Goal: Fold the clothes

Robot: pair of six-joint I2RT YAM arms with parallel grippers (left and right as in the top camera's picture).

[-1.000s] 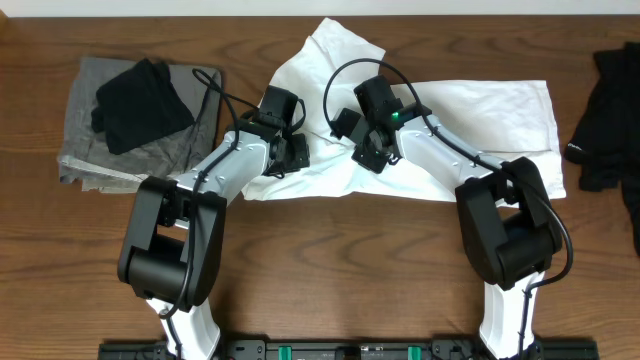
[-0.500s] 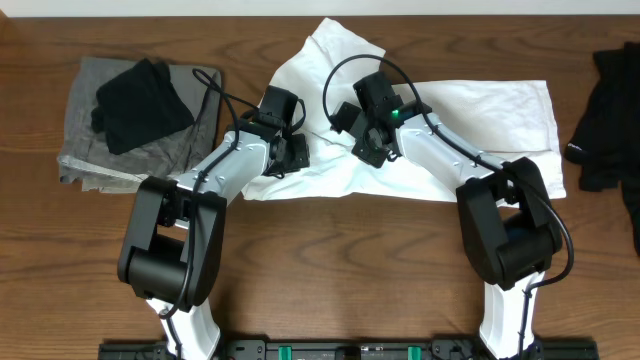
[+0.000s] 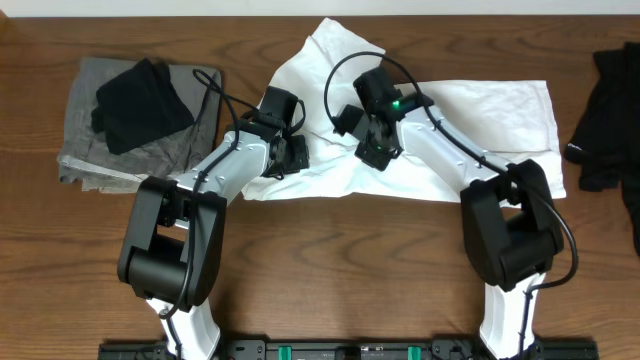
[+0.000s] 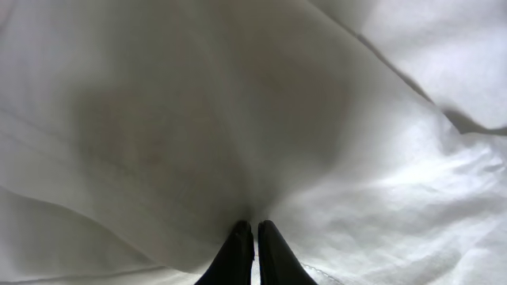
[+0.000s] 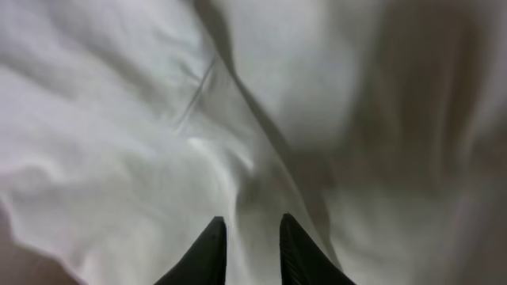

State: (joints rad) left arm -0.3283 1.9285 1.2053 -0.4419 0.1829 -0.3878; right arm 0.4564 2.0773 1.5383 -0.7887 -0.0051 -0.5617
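The clothes, a white T-shirt (image 3: pixel 480 120), lie crumpled across the middle of the table, with one part bunched up toward the far edge (image 3: pixel 335 50). My left gripper (image 3: pixel 297 157) is low on the shirt's left part. In the left wrist view it (image 4: pixel 253 226) is shut, and the white cloth (image 4: pixel 198 119) draws in to a pinch at the tips. My right gripper (image 3: pixel 378 152) is lifting just above the shirt near its centre. In the right wrist view it (image 5: pixel 249 222) stands slightly open, with a ridge of cloth (image 5: pixel 269 174) running between the fingers.
A folded grey cloth (image 3: pixel 85 150) with a black garment (image 3: pixel 140 100) on top lies at the far left. Another dark garment (image 3: pixel 605 120) sits at the right edge. Bare wooden table (image 3: pixel 330 260) stretches in front of the shirt.
The right gripper's jaws have parted after being shut half a second ago, and its wrist has shifted slightly. The left gripper stays pinched on the cloth in place.
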